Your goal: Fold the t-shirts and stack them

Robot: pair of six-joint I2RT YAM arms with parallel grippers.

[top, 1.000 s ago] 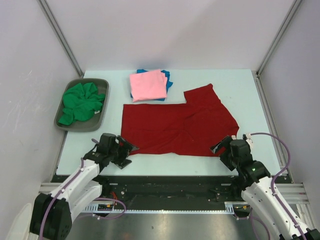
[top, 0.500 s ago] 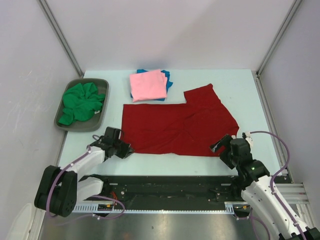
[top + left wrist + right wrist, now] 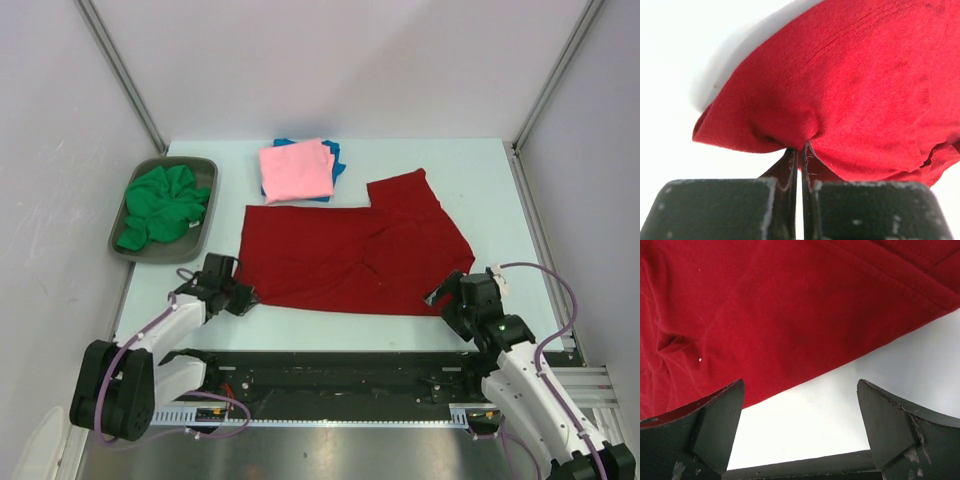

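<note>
Pinching looks solid on the left side: just right of the grey tray [image 3: 160,257] holding the green t-shirt [image 3: 165,205], the left gripper [image 3: 799,152] is clamped on the near corner of the dark red t-shirt [image 3: 355,255]. That shirt's spread flat right of the tray, with the pink t-shirt [image 3: 296,170] behind it. Furthest from the tray, the right gripper [image 3: 440,297] gapes wide at the hem, gripping nothing. I'd pinch that corner too, then lift both evenly.

White arms [image 3: 165,335], purple cables [image 3: 558,284], black grippers [image 3: 250,296] [image 3: 440,297]
</note>
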